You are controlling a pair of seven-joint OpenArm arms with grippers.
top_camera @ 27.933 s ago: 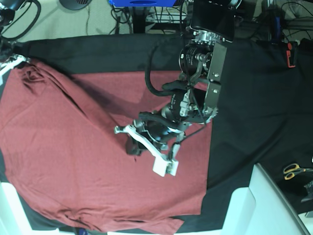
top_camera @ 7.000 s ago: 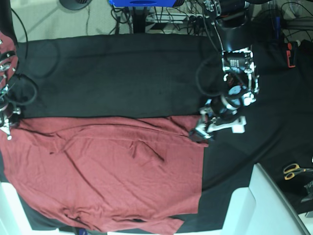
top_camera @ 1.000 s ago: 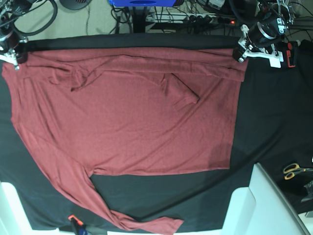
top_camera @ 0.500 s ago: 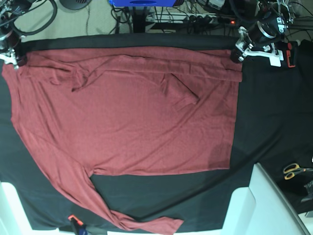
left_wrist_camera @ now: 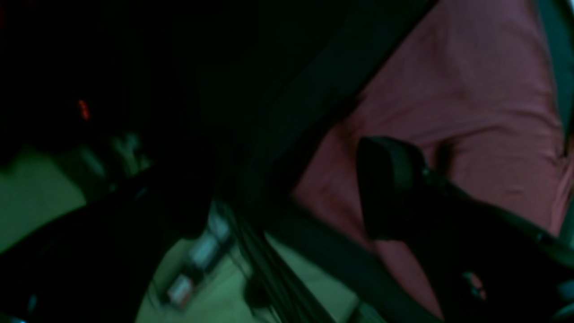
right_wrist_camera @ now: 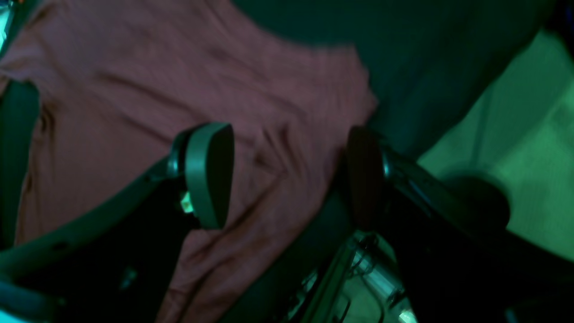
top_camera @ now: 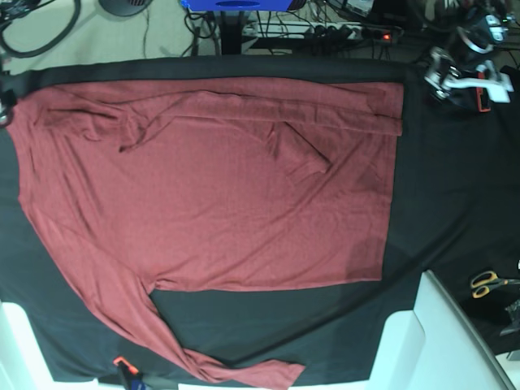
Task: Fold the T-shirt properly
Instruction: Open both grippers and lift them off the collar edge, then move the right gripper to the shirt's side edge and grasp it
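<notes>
The maroon T-shirt (top_camera: 211, 179) lies spread flat on the black table cloth (top_camera: 443, 187). It has a folded band along its far edge, and one long sleeve trails toward the near edge. My left gripper (top_camera: 455, 80) hovers just right of the shirt's far right corner and is open, holding nothing. In its wrist view one dark finger (left_wrist_camera: 390, 188) shows over the shirt corner (left_wrist_camera: 471, 112). My right gripper (right_wrist_camera: 287, 175) stands open over the far left corner of the shirt (right_wrist_camera: 134, 89), its two pads wide apart with no cloth between them.
Yellow-handled scissors (top_camera: 487, 283) lie at the right edge, beside a white raised surface (top_camera: 439, 341) at the near right. A small orange item (top_camera: 120, 361) sits at the near left. Cables and a blue frame (top_camera: 236, 4) lie beyond the far edge.
Both grippers have opened and let go of the shirt's far corners. The left gripper has drawn off to the right, the right gripper toward the left edge. The shirt stays flat.
</notes>
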